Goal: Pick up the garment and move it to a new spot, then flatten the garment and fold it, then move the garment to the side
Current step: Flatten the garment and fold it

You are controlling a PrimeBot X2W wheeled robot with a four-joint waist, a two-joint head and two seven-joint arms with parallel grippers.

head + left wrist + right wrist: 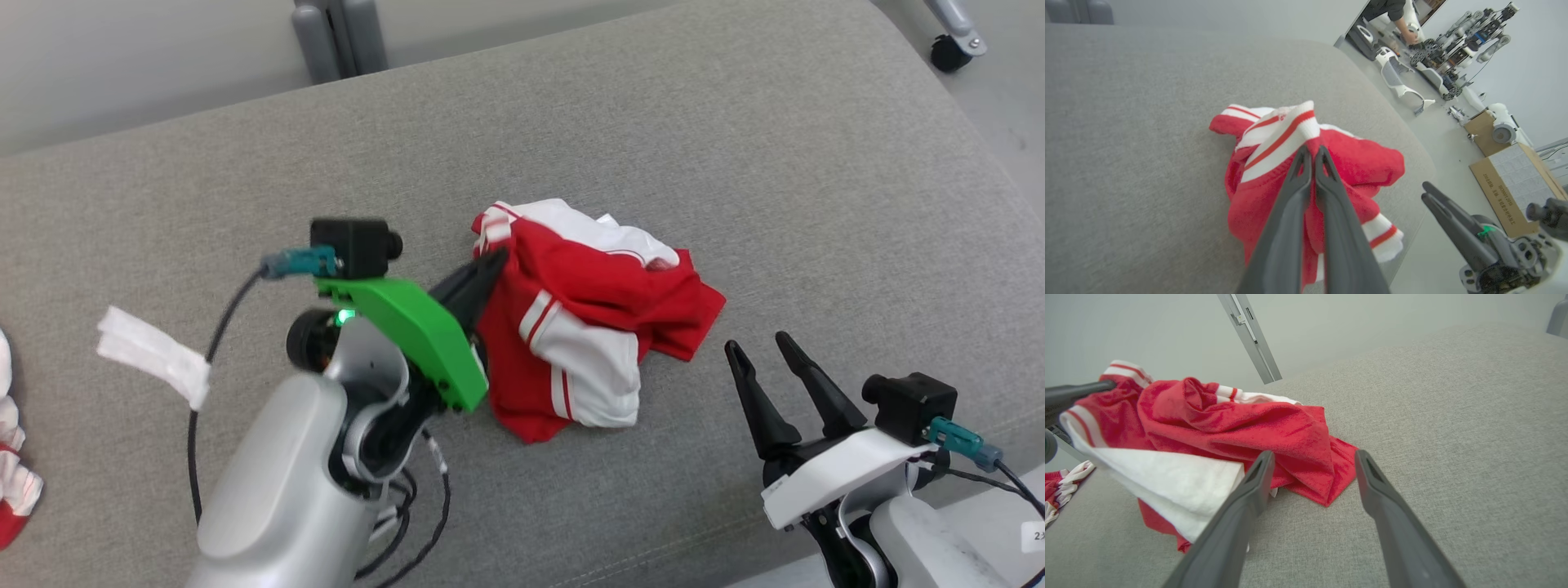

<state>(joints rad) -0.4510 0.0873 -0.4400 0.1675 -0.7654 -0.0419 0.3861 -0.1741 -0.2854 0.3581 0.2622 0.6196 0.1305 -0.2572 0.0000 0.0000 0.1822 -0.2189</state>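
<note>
A cardboard box (1515, 188) is seen on the floor to the right of the left gripper (495, 261), past the cushion's edge. What is in it cannot be told.

A wide grey cushion (735, 163) is spread under both grippers. Far left of the left gripper, a red and white cloth (12, 474) is cut by the picture's edge, and nearer to that gripper a white strip (151, 355) is wrapped around its cable. The garment (588, 327), red with white panels and striped bands, is heaped between the two grippers, crumpled and unfolded. Beyond the left gripper, two grey posts (339, 37) are stood behind the cushion. A caster (949, 53) is seen on the pale floor well beyond the right gripper (755, 343). In the left wrist view, a person (1392, 10) is bent over white and black robot parts (1453, 49) far off to the right.

The left gripper's fingers are pressed together, and a striped band at the garment's far left edge is pinched between their tips. The right gripper's fingers are spread apart and nothing is held. It is kept just right of the garment's red corner, low over the cushion, and whether the cloth is touched cannot be told.
</note>
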